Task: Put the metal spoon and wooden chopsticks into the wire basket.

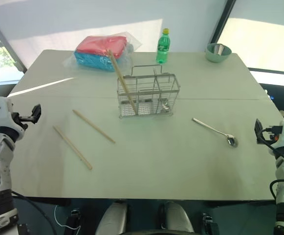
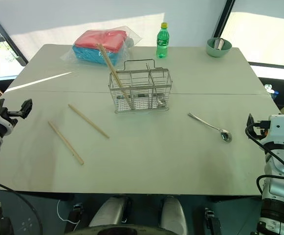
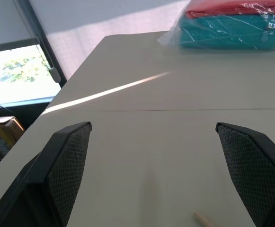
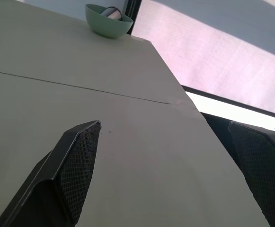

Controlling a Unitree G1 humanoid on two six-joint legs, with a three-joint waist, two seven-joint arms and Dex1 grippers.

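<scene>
At the surface's left edge hovers the left hand, fingers spread wide and holding nothing. Just beyond it two wooden chopsticks lie flat and apart: the nearer one and a second closer to the middle, both slanting away to the left. The sensible move, I judge, is to take the nearer stick first, close across its middle so it does not seesaw, then tip it upright before lowering it. Further right, mid-surface, stands the wire basket, with two chopsticks already leaning in its left compartment; the new stick should enter from above, clear of the loop handle. Right of the basket the metal spoon lies flat, bowl toward the right hand, which also stands wide and empty at the edge. Its thin handle may slip, so pinch low and square.
</scene>
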